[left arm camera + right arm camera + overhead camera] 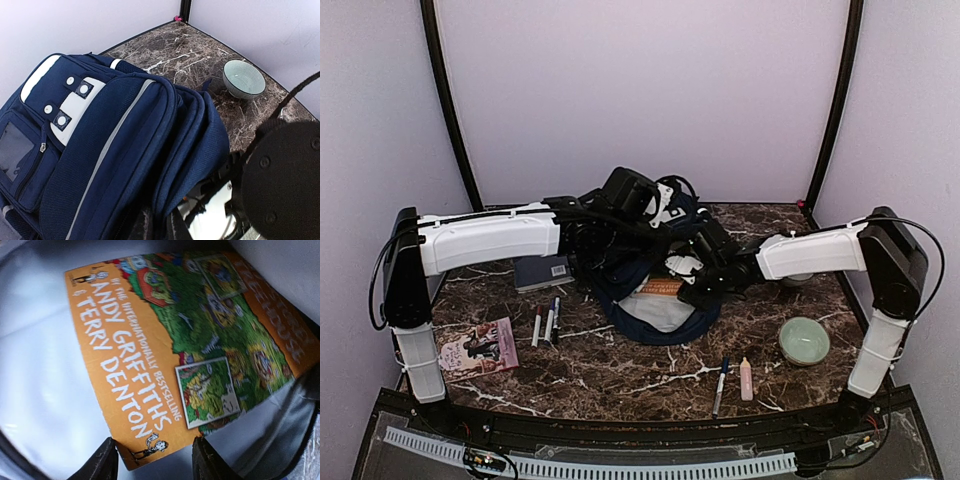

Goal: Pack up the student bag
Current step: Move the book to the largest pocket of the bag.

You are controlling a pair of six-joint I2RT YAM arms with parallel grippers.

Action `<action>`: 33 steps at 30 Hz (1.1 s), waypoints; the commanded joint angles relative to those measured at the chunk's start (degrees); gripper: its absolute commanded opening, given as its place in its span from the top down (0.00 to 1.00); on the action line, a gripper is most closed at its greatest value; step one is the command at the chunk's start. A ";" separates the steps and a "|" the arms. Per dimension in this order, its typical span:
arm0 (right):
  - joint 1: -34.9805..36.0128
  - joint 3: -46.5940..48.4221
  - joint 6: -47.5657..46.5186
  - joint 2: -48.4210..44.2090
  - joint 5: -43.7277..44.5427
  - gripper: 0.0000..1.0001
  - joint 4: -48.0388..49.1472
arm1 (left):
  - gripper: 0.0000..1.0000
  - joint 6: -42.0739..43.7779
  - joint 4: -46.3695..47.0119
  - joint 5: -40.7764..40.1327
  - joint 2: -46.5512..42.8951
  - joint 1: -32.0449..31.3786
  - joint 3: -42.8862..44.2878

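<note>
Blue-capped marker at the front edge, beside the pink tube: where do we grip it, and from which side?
Grip the marker mid-barrel, coming straight down from above. It lies flat on the table with its long axis running roughly near to far, so set the jaws left-right across the barrel. The pink tube lies close on its right, not touching, so a narrow opening seems safer. The right gripper looks nearer.

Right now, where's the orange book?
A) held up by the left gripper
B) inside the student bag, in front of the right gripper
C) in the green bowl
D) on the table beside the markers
B: the right wrist view shows the orange book lying on the pale lining inside the student bag, just past the spread fingers of the right gripper.
</note>
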 commanded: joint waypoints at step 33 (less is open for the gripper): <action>-2.24 -1.00 -12.41 3.92 -2.57 0.98 6.15 | 1.00 -1.62 2.71 3.11 -5.19 0.22 -0.32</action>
